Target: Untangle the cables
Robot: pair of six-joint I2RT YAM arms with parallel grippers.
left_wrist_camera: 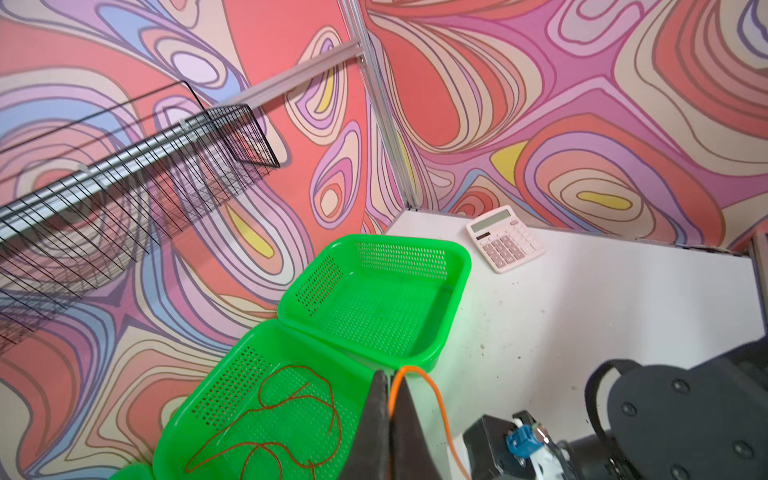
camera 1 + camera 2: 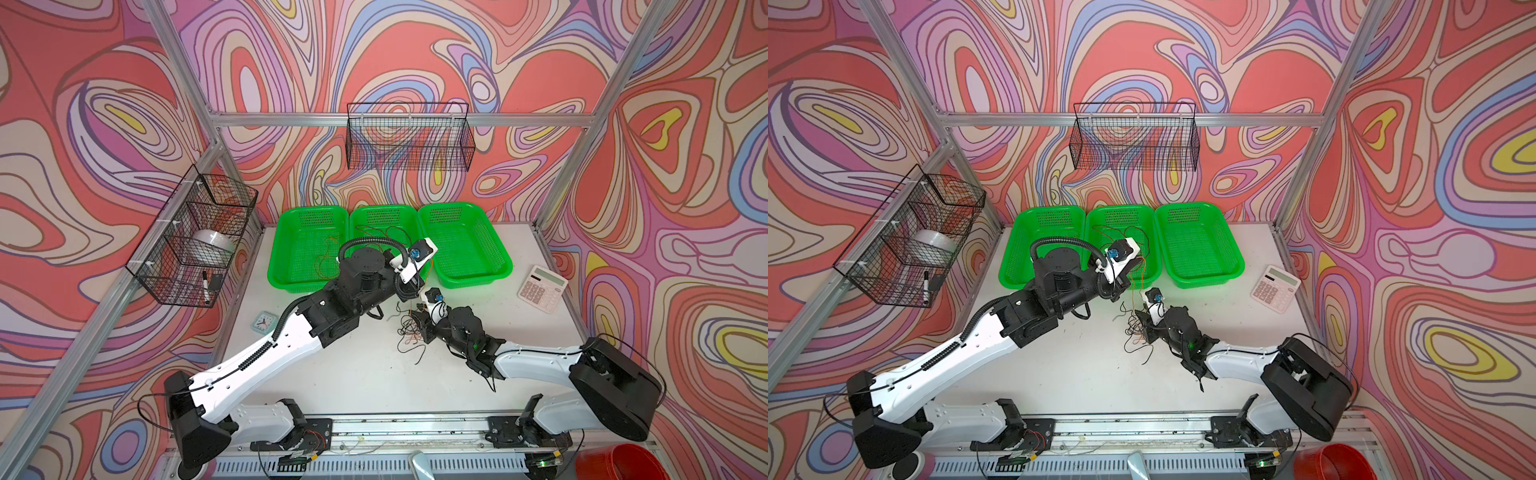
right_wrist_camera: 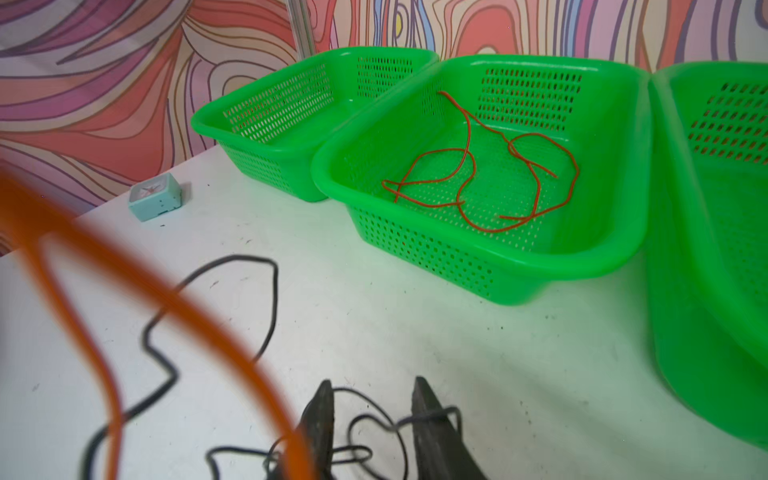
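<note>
Orange cable (image 1: 441, 409) upright under L claw (image 1: 390, 374)

both top views: high over the table (image 2: 365, 374) near edge, looking down, whole table in frame. left wrist: close, faces far-right corner. right wrist: low, faces far-left corner. wrist views share the middle green basket (image 1: 232, 374).

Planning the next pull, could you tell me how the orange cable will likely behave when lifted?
Probably floppy: the orange cable arcs limply from the shut left end effector. Likely light, but it may drag the black cables it crosses.
</note>
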